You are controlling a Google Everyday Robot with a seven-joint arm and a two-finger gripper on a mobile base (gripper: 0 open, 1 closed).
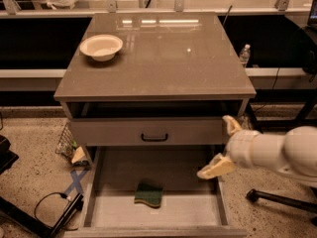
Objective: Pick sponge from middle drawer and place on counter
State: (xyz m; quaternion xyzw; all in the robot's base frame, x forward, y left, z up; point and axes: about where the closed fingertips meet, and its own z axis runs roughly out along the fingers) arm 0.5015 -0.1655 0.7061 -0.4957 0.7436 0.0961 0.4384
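The sponge point(149, 194), dark green face up with a wavy edge, lies on the pale floor of the open middle drawer point(104, 209), near its centre front. My gripper point(223, 146) is at the right of the cabinet, over the drawer's right wall and right rear corner, up and to the right of the sponge and apart from it. Its two tan fingers point(216, 167) are spread wide and hold nothing. The glossy grey-brown counter point(168, 58) tops the cabinet above.
A white bowl point(101, 46) sits on the counter's back left. A grey drawer front with a small black handle point(154, 137) stands above the open drawer. A wire basket point(67, 145) and cables point(49, 207) lie on the floor at left. A chair base leg point(277, 197) is at right.
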